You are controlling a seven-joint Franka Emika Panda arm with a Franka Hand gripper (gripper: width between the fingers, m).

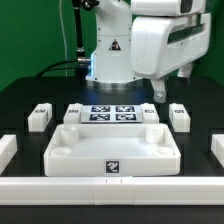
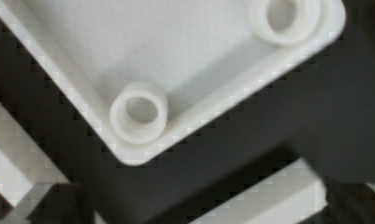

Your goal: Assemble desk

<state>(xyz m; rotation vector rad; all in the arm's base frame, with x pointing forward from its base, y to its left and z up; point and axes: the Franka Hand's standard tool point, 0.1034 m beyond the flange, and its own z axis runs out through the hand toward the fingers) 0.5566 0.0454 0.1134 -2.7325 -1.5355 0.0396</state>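
Observation:
The desk top [image 1: 112, 150] is a large white tray with a raised rim and a square tag on its front wall; it lies on the black table near the front. Several white block legs lie behind it: two at the exterior view's left [image 1: 39, 117] [image 1: 77, 110] and two at its right [image 1: 150, 110] [image 1: 179, 117]. My gripper [image 1: 163, 90] hangs above the front right, by the desk top's front right corner and clear of every part. The wrist view shows a corner of the desk top [image 2: 184, 60] with two round sockets [image 2: 139, 112]. My gripper [image 2: 193, 215] is open and empty, with grey finger pads [image 2: 20, 205] at the frame's edges.
The marker board [image 1: 112, 113] lies flat between the legs, behind the desk top. Low white rails edge the table at the front [image 1: 112, 187], left [image 1: 5, 150] and right [image 1: 218, 150]. The robot's base [image 1: 110, 55] stands at the back centre.

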